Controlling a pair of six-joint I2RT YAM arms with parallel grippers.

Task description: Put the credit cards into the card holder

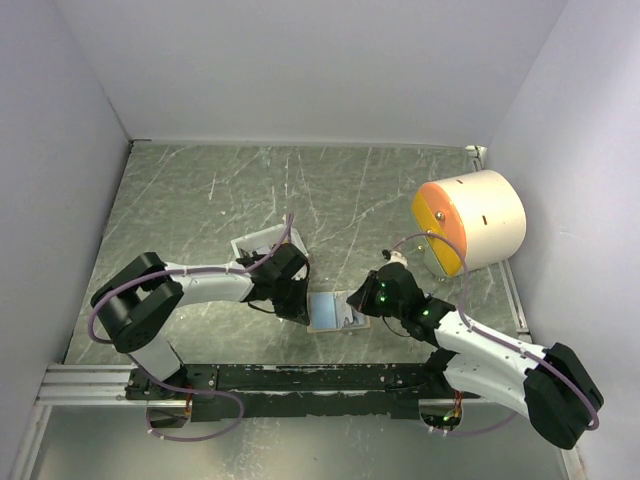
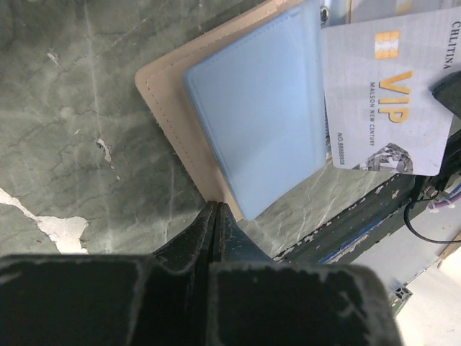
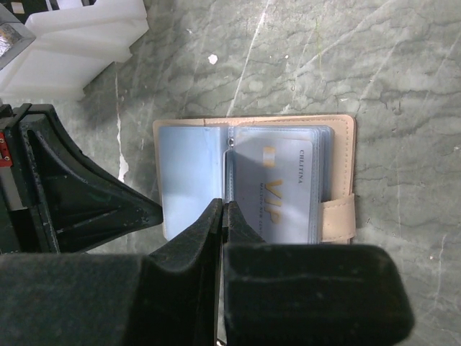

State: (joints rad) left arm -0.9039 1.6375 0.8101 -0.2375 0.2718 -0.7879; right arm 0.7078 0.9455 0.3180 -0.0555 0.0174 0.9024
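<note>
Shut on a grey VIP card, my right gripper (image 3: 222,209) hangs over the fold of the open card holder (image 3: 338,133), tips at the edge of another grey card (image 3: 277,191) marked VIP on the leaf nearer my right arm; whether that card sits inside a pocket I cannot tell; my left gripper (image 2: 215,210), jaws pressed together on nothing, sits at the holder's opposite edge; the holder lies flat near the table's (image 1: 200,200) near edge, about midway along it, between my two arms; a white tray (image 1: 262,243) stands behind my left arm; an orange-faced drum (image 1: 470,222) sits by the right edge.
</note>
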